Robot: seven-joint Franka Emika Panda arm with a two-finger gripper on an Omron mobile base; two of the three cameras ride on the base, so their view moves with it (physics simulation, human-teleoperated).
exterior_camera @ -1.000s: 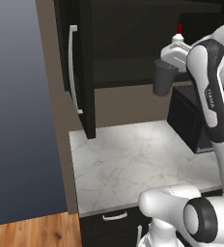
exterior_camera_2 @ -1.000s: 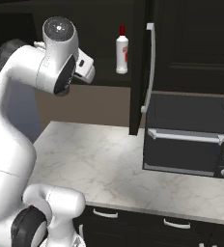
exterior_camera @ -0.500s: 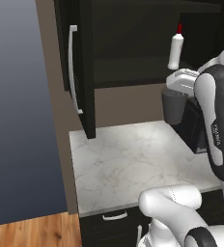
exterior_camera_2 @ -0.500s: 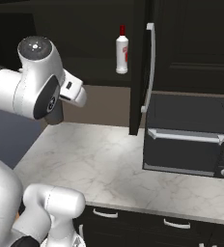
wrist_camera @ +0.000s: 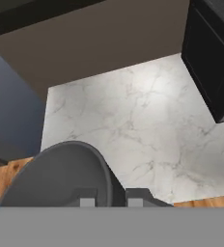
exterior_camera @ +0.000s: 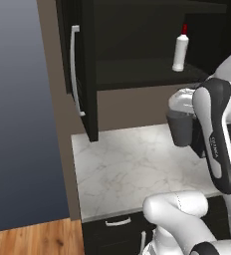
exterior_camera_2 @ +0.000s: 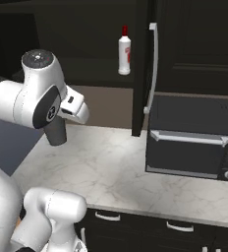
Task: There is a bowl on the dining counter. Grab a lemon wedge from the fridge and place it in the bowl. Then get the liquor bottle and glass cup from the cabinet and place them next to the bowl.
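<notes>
You are looking at the small smoky grey translucent glass cup (exterior_camera: 180, 127), which is hanging upright in the air above the white marble counter (exterior_camera: 132, 169), below the open black wall cabinet (exterior_camera: 137, 55). The two-finger gripper (wrist_camera: 107, 197) is pinching the cup's rim, one finger on each side of the wall. The white liquor bottle with a red cap (exterior_camera_2: 124, 51) is standing on the dark cabinet shelf. A black countertop oven (exterior_camera_2: 192, 137) is sitting beside the open cabinet door.
</notes>
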